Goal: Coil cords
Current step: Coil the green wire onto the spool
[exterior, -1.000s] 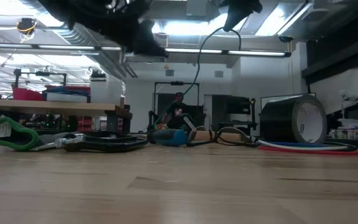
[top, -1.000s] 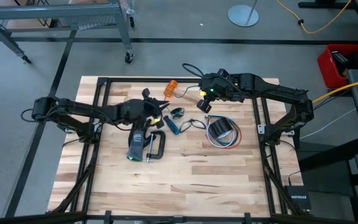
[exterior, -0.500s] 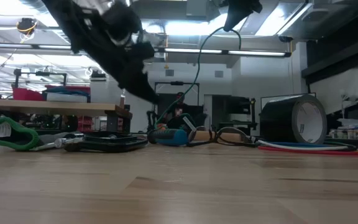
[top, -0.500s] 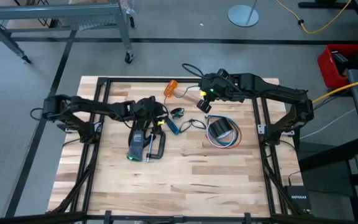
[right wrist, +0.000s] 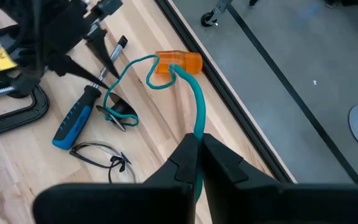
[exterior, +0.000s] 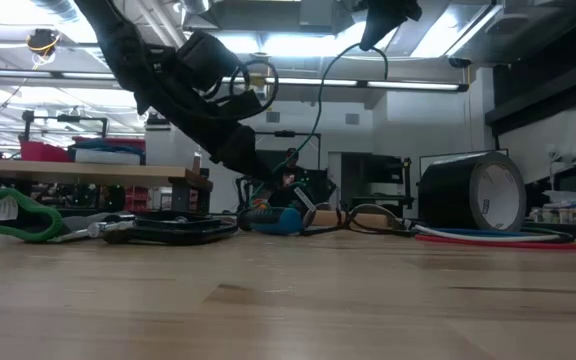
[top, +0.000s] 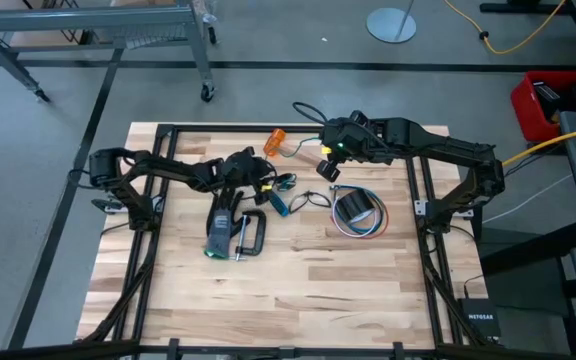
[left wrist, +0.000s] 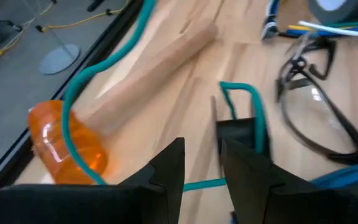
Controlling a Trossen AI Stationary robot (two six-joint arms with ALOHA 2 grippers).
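The right end effector (right wrist: 196, 163), raised over the far side of the bench (top: 308, 290), is pinched tight on the teal-green cord (right wrist: 194, 102), which runs from its fingers down past the orange-headed mallet (right wrist: 180, 62) to a loose bend beside the blue-handled screwdriver (right wrist: 74, 121). The left end effector (left wrist: 202, 163) sits low at that loose end, its fingers narrowly parted astride the cord without clearly gripping it. I judge the coiling barely started: this cord still lies strung out, though the red, white and blue wires (top: 366, 229) already lie looped around the tape roll (top: 356, 208).
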